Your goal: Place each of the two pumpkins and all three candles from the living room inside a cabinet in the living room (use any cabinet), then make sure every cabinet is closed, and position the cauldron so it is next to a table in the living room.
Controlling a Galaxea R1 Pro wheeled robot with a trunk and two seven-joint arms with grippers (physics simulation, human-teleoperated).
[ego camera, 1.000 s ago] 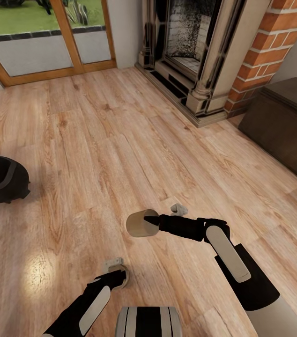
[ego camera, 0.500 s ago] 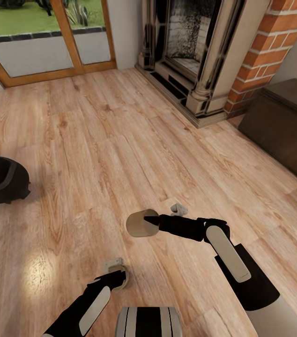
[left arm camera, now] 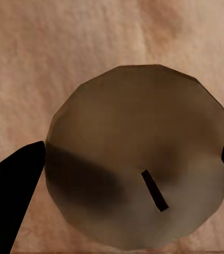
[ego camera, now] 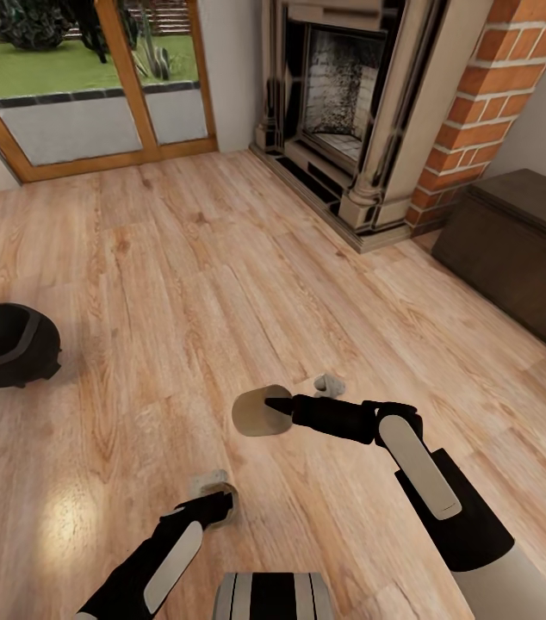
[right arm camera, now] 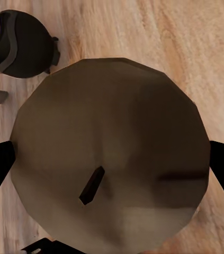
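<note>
Currently you hold two candles over the floor (ego camera: 221, 258): right gripper (ego camera: 283, 412) clamped on one candle (ego camera: 256, 412), left gripper (ego camera: 220, 506) clamped on another (left arm camera: 138, 156). Cauldron (ego camera: 6, 346) at floor's left edge; cabinet (ego camera: 523, 250) right, beside the fireplace (ego camera: 350, 112).

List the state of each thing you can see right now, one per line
Right gripper: shut on a candle, held above the floor.
Left gripper: shut on a second candle.
Cauldron: on the wood floor, upright, apart from both arms.
Cabinet: drawer fronts look closed.
Fireplace: unlit.
</note>
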